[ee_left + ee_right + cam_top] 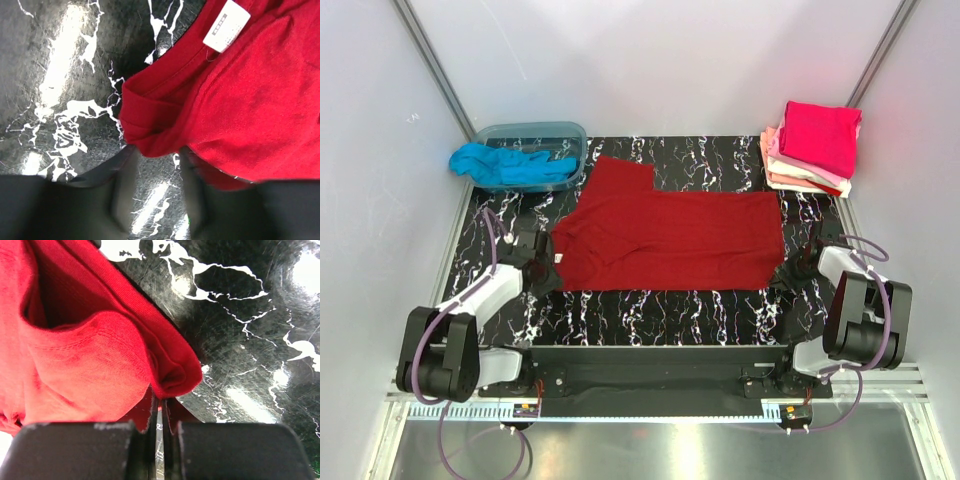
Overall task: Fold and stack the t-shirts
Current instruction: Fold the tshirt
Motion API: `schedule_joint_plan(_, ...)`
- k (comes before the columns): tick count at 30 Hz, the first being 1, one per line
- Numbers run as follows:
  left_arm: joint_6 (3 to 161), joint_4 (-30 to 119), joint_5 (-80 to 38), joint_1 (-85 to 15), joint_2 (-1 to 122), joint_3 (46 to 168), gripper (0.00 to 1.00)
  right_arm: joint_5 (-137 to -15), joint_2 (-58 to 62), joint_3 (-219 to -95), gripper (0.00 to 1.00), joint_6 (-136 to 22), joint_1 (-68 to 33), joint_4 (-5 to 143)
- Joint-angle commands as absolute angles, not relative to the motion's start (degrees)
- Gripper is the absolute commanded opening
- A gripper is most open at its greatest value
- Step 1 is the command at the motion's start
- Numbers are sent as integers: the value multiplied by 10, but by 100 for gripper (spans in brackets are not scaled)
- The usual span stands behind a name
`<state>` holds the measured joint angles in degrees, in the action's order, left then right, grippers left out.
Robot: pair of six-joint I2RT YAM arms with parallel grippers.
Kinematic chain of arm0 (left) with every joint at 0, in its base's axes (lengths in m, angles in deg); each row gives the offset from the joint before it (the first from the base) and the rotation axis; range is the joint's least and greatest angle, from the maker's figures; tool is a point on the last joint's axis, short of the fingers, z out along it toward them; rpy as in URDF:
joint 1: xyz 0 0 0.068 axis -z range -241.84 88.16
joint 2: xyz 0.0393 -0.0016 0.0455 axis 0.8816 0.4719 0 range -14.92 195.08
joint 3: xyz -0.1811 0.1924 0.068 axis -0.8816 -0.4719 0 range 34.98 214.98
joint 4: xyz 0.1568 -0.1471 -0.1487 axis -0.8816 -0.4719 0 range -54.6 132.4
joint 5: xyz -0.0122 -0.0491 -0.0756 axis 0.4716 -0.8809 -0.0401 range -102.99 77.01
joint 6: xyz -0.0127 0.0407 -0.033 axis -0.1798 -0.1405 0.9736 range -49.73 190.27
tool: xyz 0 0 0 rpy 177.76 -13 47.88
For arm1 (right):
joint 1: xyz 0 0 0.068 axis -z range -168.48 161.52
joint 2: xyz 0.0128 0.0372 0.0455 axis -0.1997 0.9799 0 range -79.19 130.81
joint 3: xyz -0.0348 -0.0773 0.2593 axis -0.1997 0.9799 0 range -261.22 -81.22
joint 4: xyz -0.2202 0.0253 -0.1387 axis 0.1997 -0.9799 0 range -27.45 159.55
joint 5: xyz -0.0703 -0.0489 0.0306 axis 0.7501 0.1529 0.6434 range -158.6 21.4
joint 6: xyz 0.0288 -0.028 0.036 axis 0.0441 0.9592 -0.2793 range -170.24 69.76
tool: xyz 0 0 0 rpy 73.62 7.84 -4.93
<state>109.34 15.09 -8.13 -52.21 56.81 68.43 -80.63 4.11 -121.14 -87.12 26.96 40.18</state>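
The dark red t-shirt [665, 235] lies spread flat across the middle of the black marble table [660, 315]. Its white neck tag [226, 25] is at its left end. My left gripper [545, 272] is at the shirt's near left corner. In the left wrist view it [156, 152] is open, with the folded collar edge [145, 125] just at the fingertips. My right gripper [788, 272] is at the shirt's near right corner. In the right wrist view it [161, 402] is shut on the bunched hem [172, 375]. A turquoise t-shirt [510, 165] hangs out of the tub.
The translucent blue-grey tub [555, 135] stands at the back left. A stack of folded shirts [815, 145], magenta on top over pink, peach and white, sits at the back right. White walls close in the table on three sides.
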Motion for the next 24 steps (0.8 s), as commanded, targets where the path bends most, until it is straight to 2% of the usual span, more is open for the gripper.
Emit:
schedule_joint_plan(1, 1080, 175, -68, -525, 566, 718, 31, -800, 13, -1220, 0, -864, 272, 402)
schedule_joint_plan(3, 1075, 166, -46, -526, 550, 726, 25, -805, 2, -1227, 0, -864, 273, 392)
schedule_joint_plan(8, 1070, 138, -32, -529, 514, 732, 0, -795, -35, -1238, 0, -864, 277, 352)
schedule_joint_plan(24, 1149, -6, -89, -529, 320, 729, 0, -758, -179, -1231, 0, -925, 307, 203)
